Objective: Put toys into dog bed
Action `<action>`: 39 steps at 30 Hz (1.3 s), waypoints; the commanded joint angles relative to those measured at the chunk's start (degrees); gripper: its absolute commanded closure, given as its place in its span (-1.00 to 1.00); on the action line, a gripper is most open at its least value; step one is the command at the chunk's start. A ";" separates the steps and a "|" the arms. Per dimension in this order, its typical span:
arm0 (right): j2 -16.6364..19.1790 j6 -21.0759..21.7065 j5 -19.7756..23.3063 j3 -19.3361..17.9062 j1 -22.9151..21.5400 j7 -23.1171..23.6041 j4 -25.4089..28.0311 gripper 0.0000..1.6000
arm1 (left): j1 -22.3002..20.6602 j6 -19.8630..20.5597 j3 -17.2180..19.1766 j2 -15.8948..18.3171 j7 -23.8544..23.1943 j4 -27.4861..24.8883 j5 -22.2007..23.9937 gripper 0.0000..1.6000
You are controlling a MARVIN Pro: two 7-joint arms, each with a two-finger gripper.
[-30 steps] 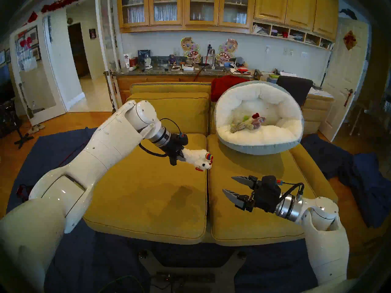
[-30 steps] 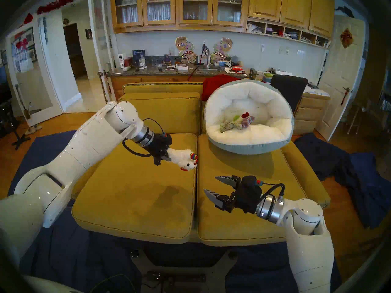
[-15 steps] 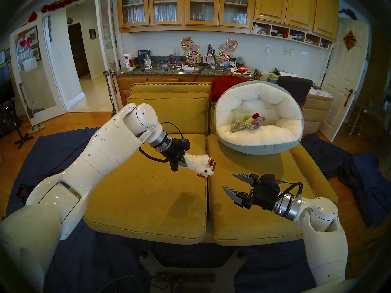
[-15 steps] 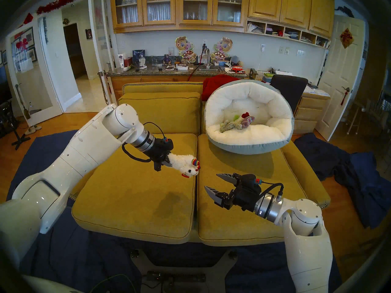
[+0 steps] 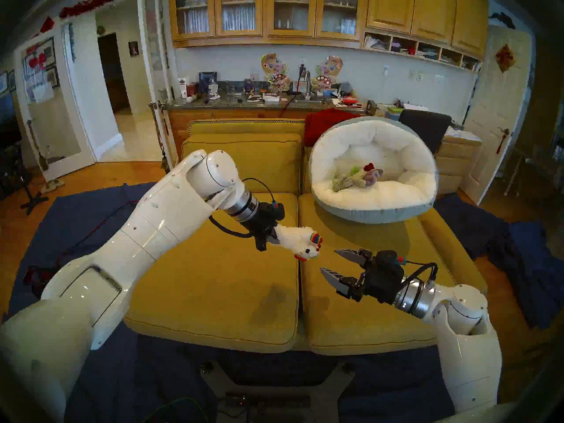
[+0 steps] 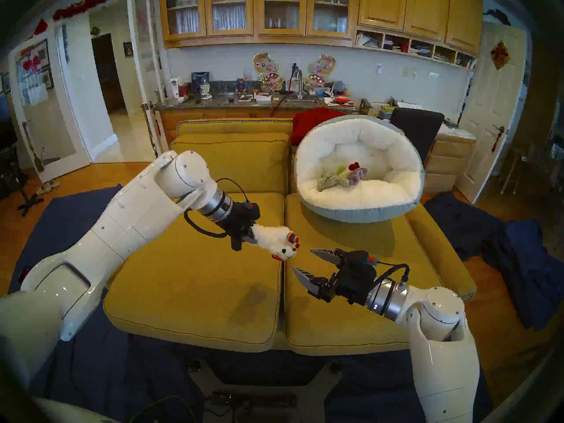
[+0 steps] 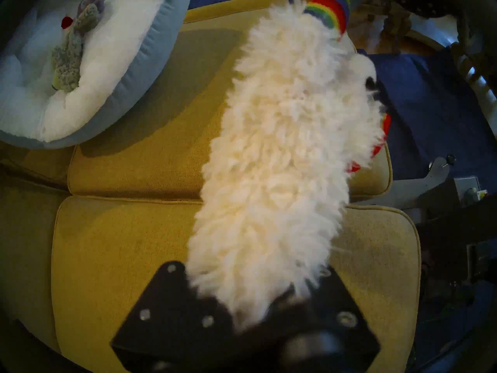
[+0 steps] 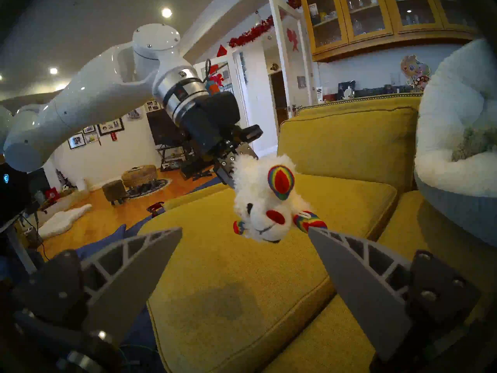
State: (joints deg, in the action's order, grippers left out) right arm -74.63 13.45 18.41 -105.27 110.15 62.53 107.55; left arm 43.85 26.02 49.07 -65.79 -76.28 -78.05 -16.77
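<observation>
My left gripper (image 5: pixel 270 240) is shut on the white lamb with rainbow ears (image 5: pixel 300 243), held in the air above the seam between the two seat cushions; it also shows in the left wrist view (image 7: pixel 282 162) and the right wrist view (image 8: pixel 265 203). My right gripper (image 5: pixel 331 262) is open and empty, its fingers pointing at the lamb's head just to its right. The dog bed (image 5: pixel 375 199) stands tilted on the right cushion, white inside and grey-blue outside. In it lie the shaggy beige animal (image 5: pixel 341 182), the green cactus (image 5: pixel 354 171), the purple animal (image 5: pixel 373 175) and a lamb showing a dark-red ear (image 5: pixel 369 166).
The mustard-yellow sofa (image 5: pixel 213 279) has two seat cushions and a back cushion (image 5: pixel 244 160). A red cloth (image 5: pixel 326 123) hangs over the sofa back behind the bed. Dark blue sheets (image 5: pixel 518 254) cover the floor around the sofa. A cluttered counter (image 5: pixel 274 100) stands behind.
My left arm has carried the lamb to the right and slightly down, toward the right gripper. The right gripper has stayed open and shifted slightly up.
</observation>
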 commanded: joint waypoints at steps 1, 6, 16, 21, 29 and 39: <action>-0.10 0.00 0.45 -0.33 -0.37 0.12 1.23 -1.00 | -2.63 0.76 -0.10 -1.89 0.01 -2.34 -0.55 1.00; -0.10 0.67 0.74 -0.27 -0.41 0.68 1.13 -1.00 | -2.72 1.15 -0.57 -2.69 0.06 -2.43 -1.19 1.00; -0.57 1.46 0.38 0.13 -0.72 0.89 1.06 -1.00 | -2.40 2.00 -0.83 -3.28 -0.50 -4.12 -1.75 1.00; -0.78 1.92 0.11 0.53 -1.10 0.81 1.01 -1.00 | -2.16 2.28 -0.88 -3.34 -0.68 -4.71 -1.94 1.00; -1.00 2.28 -0.18 0.87 -1.70 0.64 0.78 -1.00 | -1.92 2.48 -1.07 -3.19 -0.68 -5.41 -1.87 1.00; -1.36 0.21 -2.45 1.16 -1.97 -1.05 0.77 -1.00 | -1.82 2.66 -1.23 -2.99 -0.54 -5.93 -1.76 1.00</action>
State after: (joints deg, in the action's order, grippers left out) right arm -75.91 15.31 16.70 -103.98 109.56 62.35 106.96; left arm 43.76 29.10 47.38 -68.45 -75.97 -82.53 -18.88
